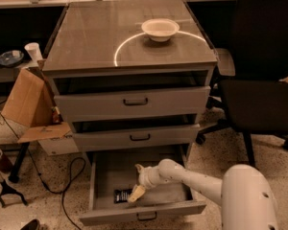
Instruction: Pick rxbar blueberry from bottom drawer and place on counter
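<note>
The bottom drawer (103, 178) is pulled open at the foot of the grey cabinet. The rxbar blueberry (121, 195), a dark flat bar, lies on the drawer floor near the front left. My gripper (136, 193) reaches down into the drawer from the right on a white arm (192, 178), its pale fingertips just right of the bar and touching or nearly touching its edge. The counter (101, 42) is the glossy cabinet top with a curved light reflection.
A white bowl (160, 29) stands on the counter at the back right. The two upper drawers (134, 102) are slightly open. A black office chair (264, 90) stands to the right. A cardboard box (29, 104) and cables lie on the floor to the left.
</note>
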### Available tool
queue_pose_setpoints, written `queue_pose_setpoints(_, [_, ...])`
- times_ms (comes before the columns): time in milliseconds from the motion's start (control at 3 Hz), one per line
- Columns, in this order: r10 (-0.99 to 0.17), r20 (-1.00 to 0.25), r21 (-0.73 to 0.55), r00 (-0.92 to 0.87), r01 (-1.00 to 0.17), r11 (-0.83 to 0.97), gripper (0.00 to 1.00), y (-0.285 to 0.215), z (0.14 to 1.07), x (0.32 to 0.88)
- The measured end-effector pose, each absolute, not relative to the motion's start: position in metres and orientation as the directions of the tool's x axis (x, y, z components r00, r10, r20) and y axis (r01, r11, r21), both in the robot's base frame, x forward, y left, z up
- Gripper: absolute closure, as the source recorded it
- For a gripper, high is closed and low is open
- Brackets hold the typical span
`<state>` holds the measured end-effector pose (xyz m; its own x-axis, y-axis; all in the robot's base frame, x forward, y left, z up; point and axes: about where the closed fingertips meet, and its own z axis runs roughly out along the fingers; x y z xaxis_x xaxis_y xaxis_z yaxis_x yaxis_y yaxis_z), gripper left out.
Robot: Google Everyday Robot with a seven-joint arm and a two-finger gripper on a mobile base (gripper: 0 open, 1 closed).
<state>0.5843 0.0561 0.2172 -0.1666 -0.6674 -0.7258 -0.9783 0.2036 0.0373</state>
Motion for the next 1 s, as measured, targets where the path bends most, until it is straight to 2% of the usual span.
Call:
queue_pose_setpoints(333, [-0.621, -0.772, 0.060, -0.137, -0.988, 0.143, 0.00, 0.049, 0.186, 0.581])
queue_pose_setpoints(667, [-0.573, -0.818, -0.025, -0.044, -0.993, 0.112, 0.00, 0.037, 0.183, 0.594])
queue_pose_setpoints(1000, [-0.515, -0.852, -0.167, 0.091, -0.981, 0.103, 0.00, 0.033, 0.204, 0.607])
